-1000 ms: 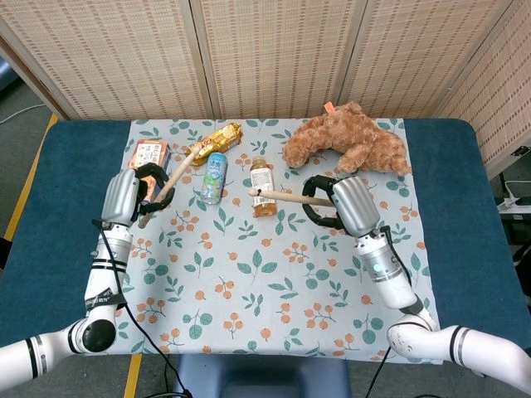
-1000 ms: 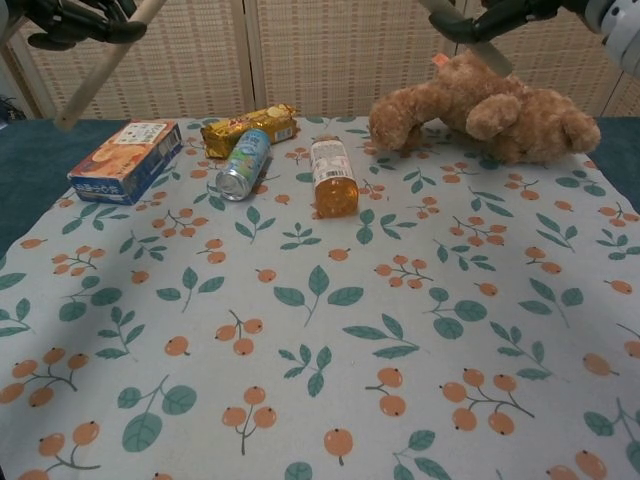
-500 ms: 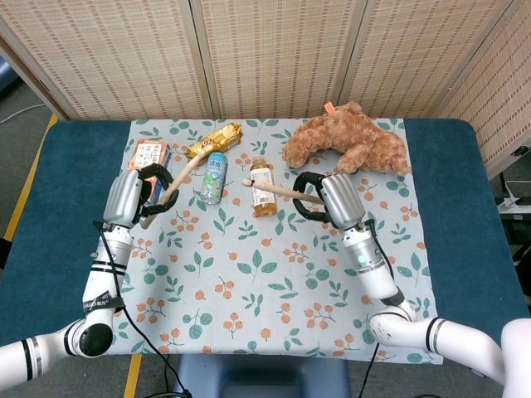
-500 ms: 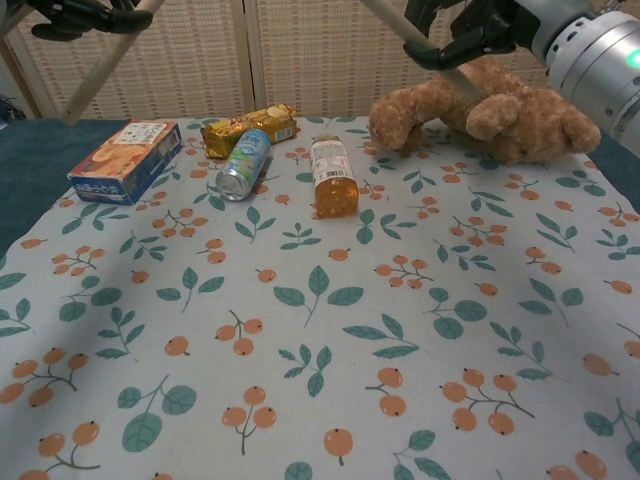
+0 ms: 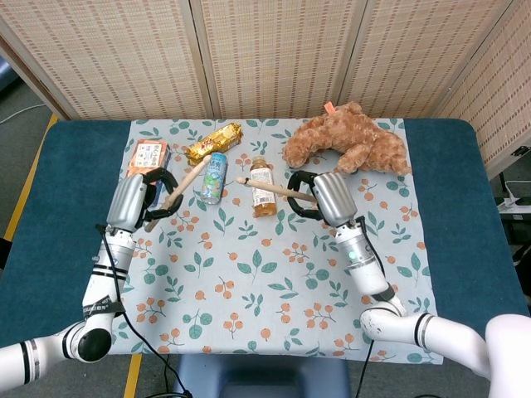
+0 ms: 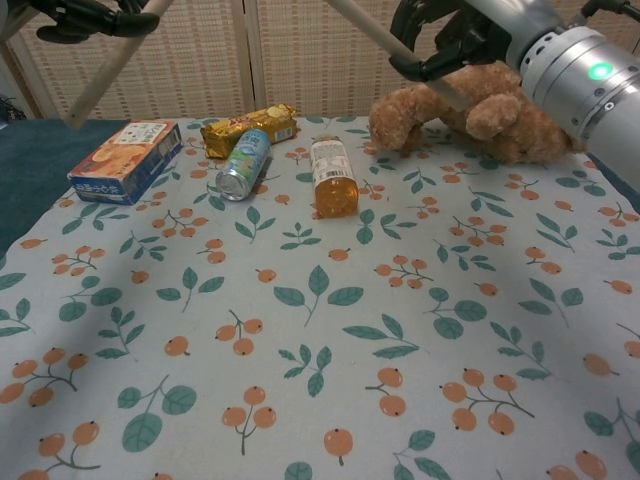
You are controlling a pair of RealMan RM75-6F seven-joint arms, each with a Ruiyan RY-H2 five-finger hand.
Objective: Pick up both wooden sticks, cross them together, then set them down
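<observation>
Wooden sticks: both lifted, apart.
Left hand (image 5: 143, 199): fingers curled around left stick (image 5: 184, 184), tip at 1 o'clock.
Right hand (image 5: 319, 196): fingers wrapped around right stick (image 5: 270, 188), tip at 10 o'clock.

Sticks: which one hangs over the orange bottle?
The right hand's stick; its tip passes above the bottle. The left hand's stick stays beside the can.

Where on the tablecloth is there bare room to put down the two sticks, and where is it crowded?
The near part of the tablecloth, in front of the orange bottle and the can, is bare. The far edge is crowded: snack box, gold wrapped bar, can, bottle, teddy bear.
</observation>
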